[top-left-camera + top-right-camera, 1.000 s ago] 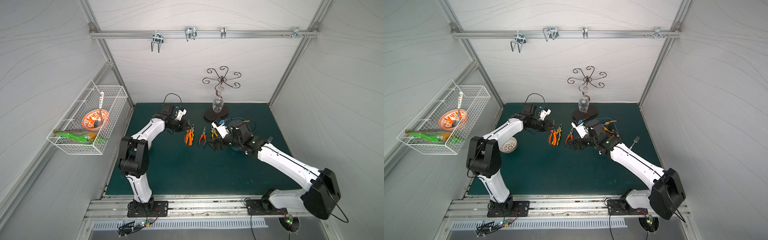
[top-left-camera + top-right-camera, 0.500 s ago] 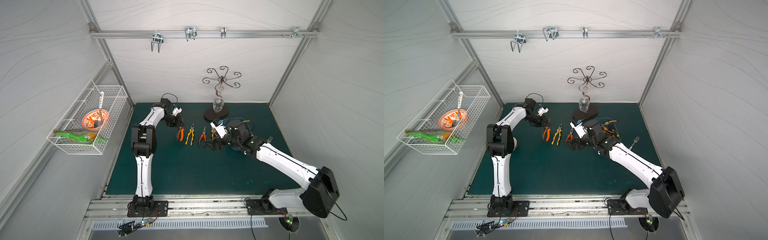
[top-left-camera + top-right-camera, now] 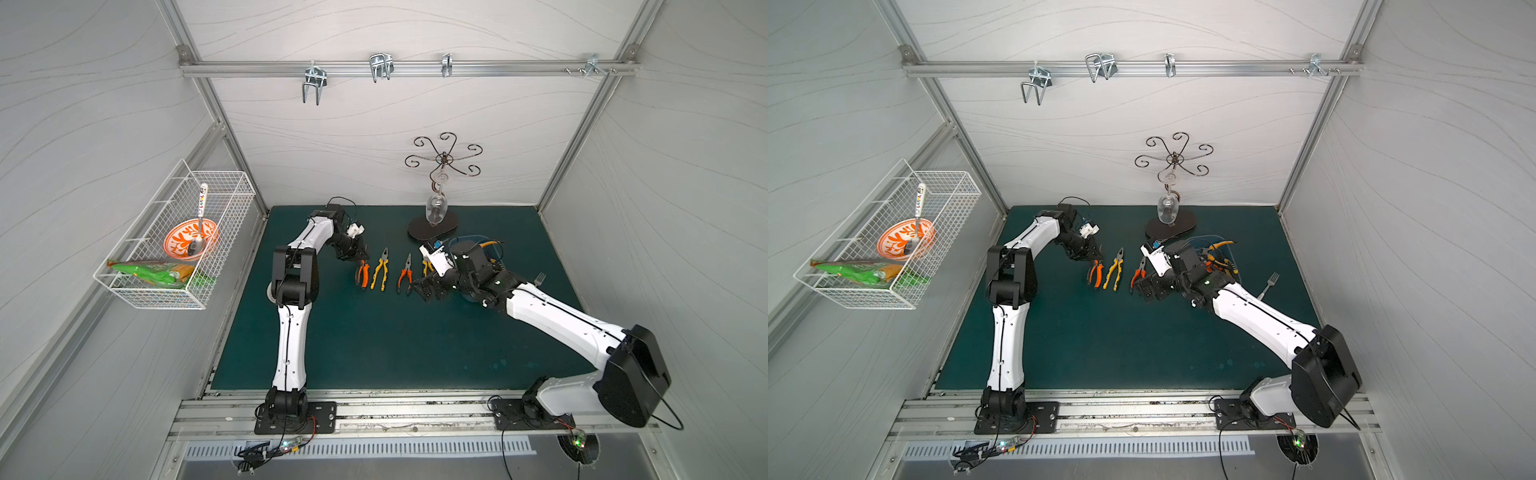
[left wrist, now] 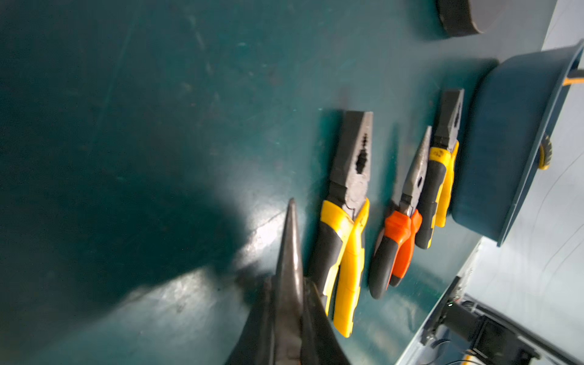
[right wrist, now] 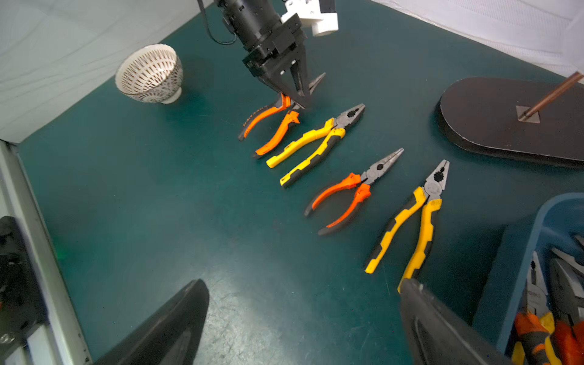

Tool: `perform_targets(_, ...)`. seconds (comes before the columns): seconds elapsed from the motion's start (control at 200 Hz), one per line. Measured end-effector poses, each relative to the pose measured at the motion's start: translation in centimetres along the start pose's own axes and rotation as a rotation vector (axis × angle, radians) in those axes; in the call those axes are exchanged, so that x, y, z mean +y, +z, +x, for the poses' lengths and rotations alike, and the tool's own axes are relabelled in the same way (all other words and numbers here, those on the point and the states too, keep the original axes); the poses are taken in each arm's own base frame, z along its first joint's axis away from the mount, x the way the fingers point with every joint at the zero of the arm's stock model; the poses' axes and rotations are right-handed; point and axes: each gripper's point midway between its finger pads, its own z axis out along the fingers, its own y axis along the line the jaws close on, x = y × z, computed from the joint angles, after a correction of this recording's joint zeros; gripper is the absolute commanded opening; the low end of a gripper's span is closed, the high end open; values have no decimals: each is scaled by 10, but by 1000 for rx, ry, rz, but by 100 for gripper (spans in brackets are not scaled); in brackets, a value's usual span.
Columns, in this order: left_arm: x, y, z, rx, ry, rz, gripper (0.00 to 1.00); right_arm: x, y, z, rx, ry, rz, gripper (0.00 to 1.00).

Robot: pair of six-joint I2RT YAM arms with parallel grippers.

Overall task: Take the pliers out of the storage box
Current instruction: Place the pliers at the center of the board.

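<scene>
Across the green mat [image 3: 374, 340], a patterned bowl [image 5: 150, 74] sits near the left wall. The dark oval stand base [image 5: 505, 120] lies by the back wall, with a wine glass [image 3: 436, 208] hanging upside down above it. A fork [image 3: 1268, 282] lies to the right of the right arm, and a wire basket [image 3: 158, 299] hangs on the left wall, well apart. In both top views the right arm's wrist covers most of the blue box [image 5: 521, 252], so only the wrist views show its low wall and rounded rim. The left gripper [image 5: 300, 101] is clamped on the orange pliers [image 5: 271, 120] at their joint; the thin dark nose sticks out past the fingers and the handles slant down toward the mat. Beside them three more lie flat in a row, noses toward the back wall: the blunt yellow pliers [image 5: 316, 142], the long-nosed pliers [image 5: 347, 192] with orange handles, and the last yellow pair [image 5: 414, 221] just beside the box. The right gripper [image 5: 303, 284] hangs low over the mat, spread wide and holding nothing. The remaining pliers [image 5: 537, 316] are piled inside the box.
</scene>
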Motion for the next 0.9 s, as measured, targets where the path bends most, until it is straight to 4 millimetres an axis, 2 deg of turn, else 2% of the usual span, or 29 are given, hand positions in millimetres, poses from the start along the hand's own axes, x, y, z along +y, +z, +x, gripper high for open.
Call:
perform_targets(0.105, 4, -1, 0, 3, -38, 8, 0, -6, 0, 2, 9, -1, 35, 99)
perform_targets(0.13, 5, -1, -1, 4, -45, 9, 4, -7, 0, 3, 11, -2, 42, 99)
perform_targets(0.205, 7, -1, -1, 4, -66, 13, 8, -9, 0, 4, 15, -2, 54, 99)
perform_targets(0.265, 9, -1, -1, 5, -80, 17, 15, -11, 0, 4, 17, -2, 62, 99)
perform_targets(0.35, 11, -1, -1, 7, -92, 18, 18, -12, 0, 5, 20, -3, 69, 99)
perform_targets(0.5, 17, 2, -3, 5, -102, 15, 30, -14, -1, 5, 22, -8, 82, 99)
perform_targets(0.72, 17, 1, -7, -4, -107, 34, 38, -20, -1, 6, 22, -1, 99, 99)
perform_targets(0.9, 13, -4, -10, -28, -105, 38, 68, -36, -8, 2, 6, 50, 129, 99)
